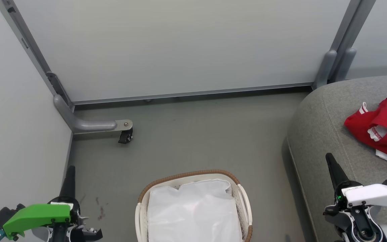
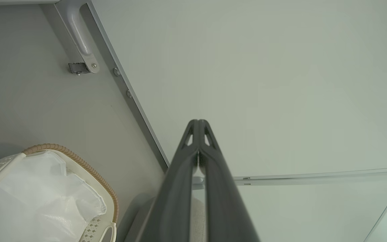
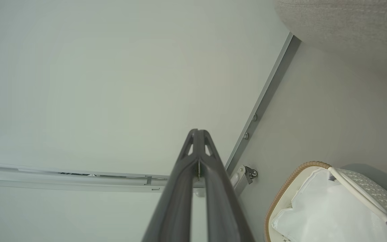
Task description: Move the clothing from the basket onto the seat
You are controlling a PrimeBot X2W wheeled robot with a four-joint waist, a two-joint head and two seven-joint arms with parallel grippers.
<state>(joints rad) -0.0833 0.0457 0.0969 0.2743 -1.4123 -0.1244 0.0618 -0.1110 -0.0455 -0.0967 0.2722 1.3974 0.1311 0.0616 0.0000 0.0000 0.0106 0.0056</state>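
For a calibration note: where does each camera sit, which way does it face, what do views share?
Head view: on the head, facing forward-down at basket, seat, clothing; left gripper, right gripper at bottom corners.
Left wrist view: on that wrist, along its shut fingers toward a wall panel.
Right wrist view: likewise, along its shut fingers toward a wall panel.
Shared: all three show the basket and a castor.
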